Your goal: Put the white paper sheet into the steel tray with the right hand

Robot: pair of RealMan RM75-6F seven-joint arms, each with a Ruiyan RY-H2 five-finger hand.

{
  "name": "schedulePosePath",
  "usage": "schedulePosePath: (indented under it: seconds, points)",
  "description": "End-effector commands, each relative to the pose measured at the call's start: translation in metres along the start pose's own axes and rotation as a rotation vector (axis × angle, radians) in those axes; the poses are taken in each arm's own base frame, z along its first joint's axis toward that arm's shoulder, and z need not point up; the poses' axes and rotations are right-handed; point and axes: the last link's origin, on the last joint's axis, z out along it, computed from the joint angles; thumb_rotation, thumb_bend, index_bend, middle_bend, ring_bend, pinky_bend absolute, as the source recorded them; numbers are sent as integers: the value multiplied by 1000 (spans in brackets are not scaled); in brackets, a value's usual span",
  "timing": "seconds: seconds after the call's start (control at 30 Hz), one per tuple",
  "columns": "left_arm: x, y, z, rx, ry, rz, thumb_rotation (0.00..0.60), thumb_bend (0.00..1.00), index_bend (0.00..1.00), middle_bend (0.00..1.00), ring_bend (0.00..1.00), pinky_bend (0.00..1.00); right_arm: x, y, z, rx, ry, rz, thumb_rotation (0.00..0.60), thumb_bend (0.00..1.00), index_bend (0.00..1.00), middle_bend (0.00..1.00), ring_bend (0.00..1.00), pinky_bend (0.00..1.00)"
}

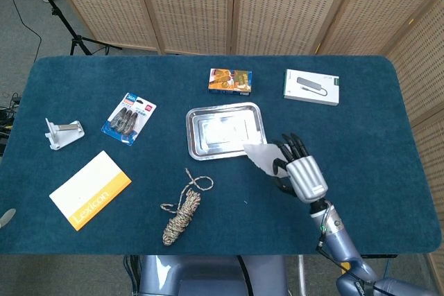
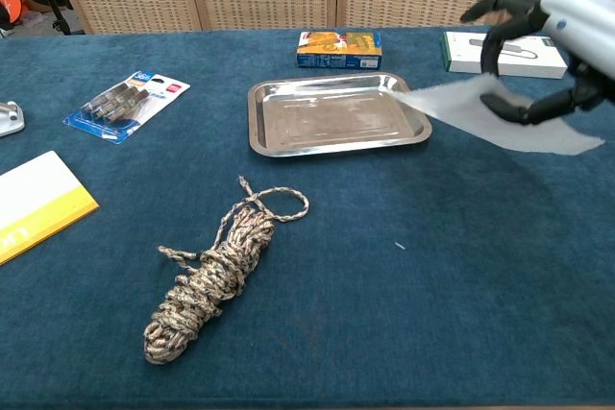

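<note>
My right hand (image 1: 300, 169) (image 2: 553, 45) holds the white paper sheet (image 1: 261, 157) (image 2: 480, 114) up off the table, pinched between thumb and fingers. The sheet hangs in the air with its free corner reaching over the right edge of the steel tray (image 1: 225, 130) (image 2: 336, 114). The tray lies flat in the middle of the blue table and has nothing in it. The hand is just right of the tray and above the cloth. My left hand just shows at the left edge of the head view.
A coiled rope (image 1: 182, 213) (image 2: 213, 276) lies in front of the tray. Behind it sit a colourful small box (image 1: 229, 80) (image 2: 338, 48) and a white box (image 1: 311, 86) (image 2: 503, 53). At the left are a blister pack (image 1: 128, 118), a white-and-orange booklet (image 1: 90, 189) and a white bracket (image 1: 63, 133).
</note>
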Motion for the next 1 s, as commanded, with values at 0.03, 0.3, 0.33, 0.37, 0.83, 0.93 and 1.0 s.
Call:
schedulePosePath:
  seconds: [0.03, 0.3, 0.33, 0.37, 0.83, 0.93, 1.0]
  points:
    - [1, 0, -1, -2, 2, -4, 600, 0, 0, 0, 0, 0, 40, -7, 21, -20, 90, -12, 600, 646, 712, 169, 0, 0]
    - [4, -2, -1, -2, 10, -17, 600, 0, 0, 0, 0, 0, 65, -50, 69, -9, 173, -63, 600, 672, 717, 169, 0, 0]
    - [5, -2, -1, 0, 11, -19, 600, 0, 0, 0, 0, 0, 64, -59, 78, -8, 180, -70, 600, 672, 721, 169, 0, 0]
    - [5, -3, 0, 2, 11, -20, 600, 0, 0, 0, 0, 0, 63, -64, 83, -14, 183, -74, 600, 672, 726, 169, 0, 0]
    - [4, -8, 7, 28, -6, -31, 600, 0, 0, 0, 0, 0, -7, -114, 130, -46, 121, -187, 600, 696, 732, 171, 0, 0]
    - [4, -9, 9, 34, -9, -33, 600, 0, 0, 0, 0, 0, -28, -120, 132, -49, 91, -228, 600, 724, 736, 171, 0, 0]
    - [4, -10, 10, 41, -7, -37, 600, 0, 0, 0, 0, 0, -40, -123, 134, -51, 73, -248, 600, 723, 737, 171, 0, 0]
